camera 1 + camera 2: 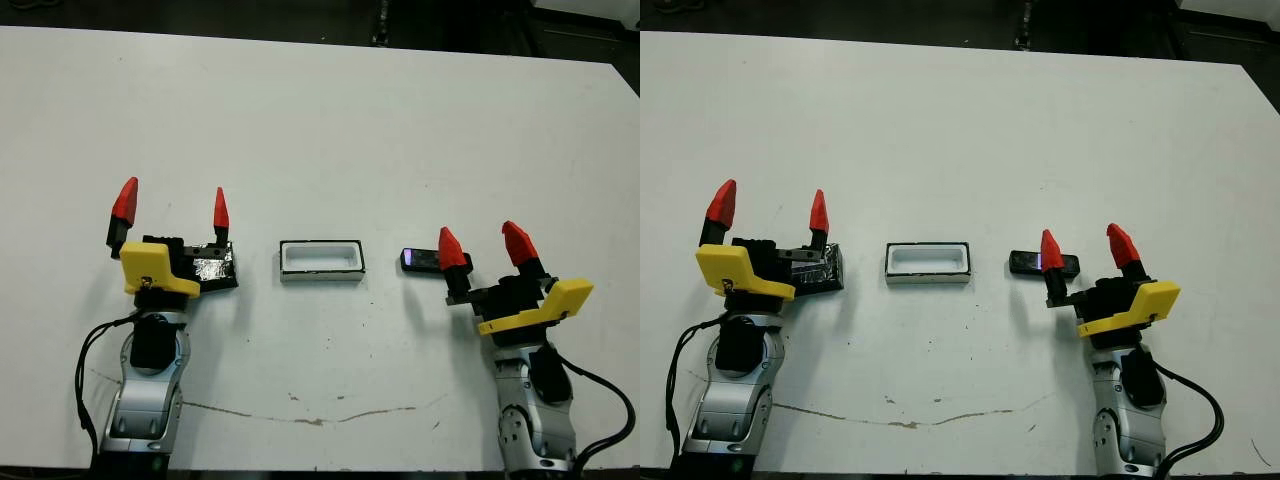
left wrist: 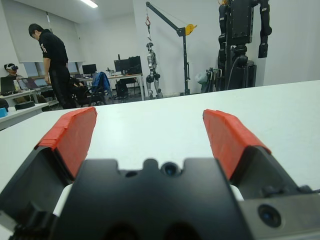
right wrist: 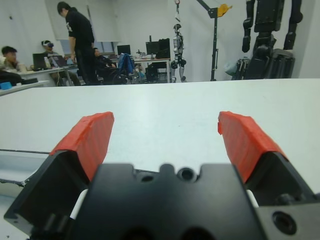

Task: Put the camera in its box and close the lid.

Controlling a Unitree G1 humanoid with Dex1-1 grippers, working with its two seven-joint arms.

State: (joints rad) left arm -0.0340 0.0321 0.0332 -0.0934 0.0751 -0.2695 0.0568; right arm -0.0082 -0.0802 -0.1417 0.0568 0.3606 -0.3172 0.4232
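Your left gripper point(image 1: 171, 213) and right gripper point(image 1: 480, 246) both have fingers spread wide, empty; box point(image 1: 321, 261) sits open mid-tabletop between lid point(image 1: 213, 267) and camera point(image 1: 420, 260).

Head stereo pair looks down on table point(image 1: 320, 120), sharing whole scene; wrist cameras look low across tabletop toward room.

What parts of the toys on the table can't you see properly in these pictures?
- The lid: partly hidden by the left gripper in the head views.
- The camera: one end hidden behind a right gripper finger.
- Both wrist views: camera and lid not recognisable, below the black gripper bodies; box only partly in view, at the left edge of the right one.
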